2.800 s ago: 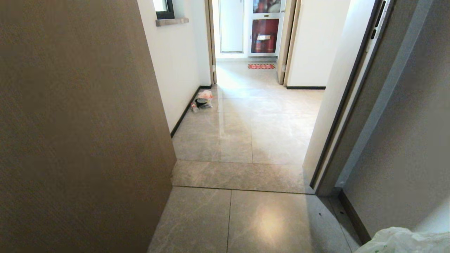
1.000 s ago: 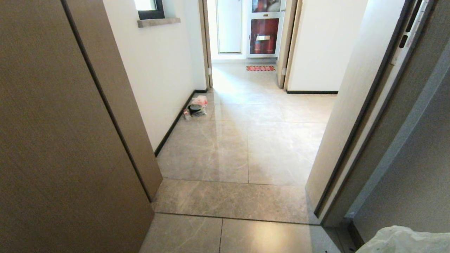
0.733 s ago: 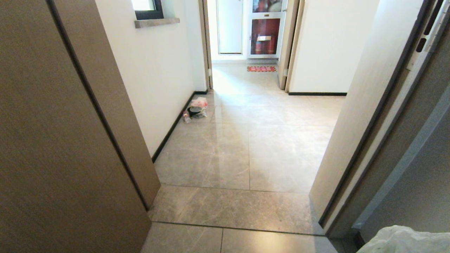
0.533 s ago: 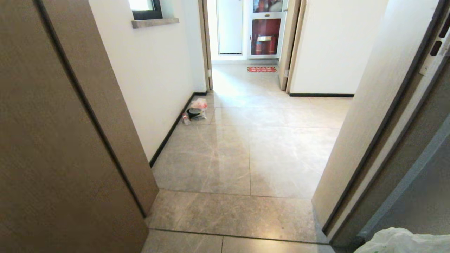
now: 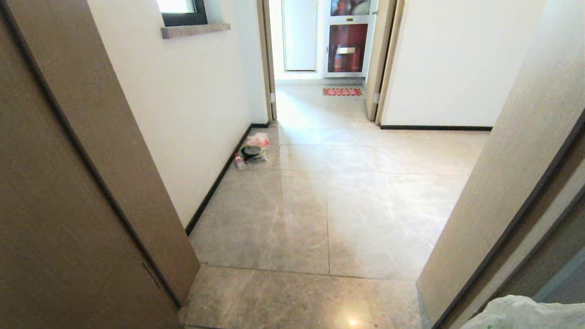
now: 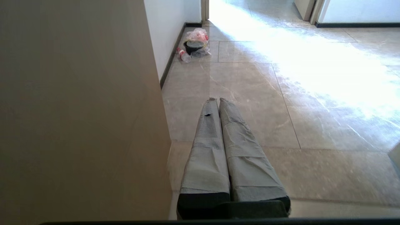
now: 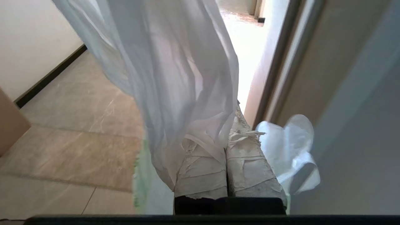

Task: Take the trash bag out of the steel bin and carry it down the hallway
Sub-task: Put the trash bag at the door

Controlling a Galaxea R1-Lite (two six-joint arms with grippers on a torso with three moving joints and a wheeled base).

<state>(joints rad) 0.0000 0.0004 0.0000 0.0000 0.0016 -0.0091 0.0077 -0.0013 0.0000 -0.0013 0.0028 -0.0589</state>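
The right hand [image 7: 225, 131] is clamped shut on the trash bag [image 7: 175, 78] — thin white plastic spilling over and beside its taped fingers [image 7: 200, 168], a pale corner showing at the head view's lower right. The left hand [image 6: 218, 100], pressed closed and holding nothing, points along the hallway [image 5: 329, 201] floor just beside a brown door panel [image 6: 78, 109]. Well ahead of it, against the white wall's black baseboard [image 5: 215, 187], lies a clear bag [image 6: 197, 39] with red contents — a small bottle [image 6: 182, 55] beside it.
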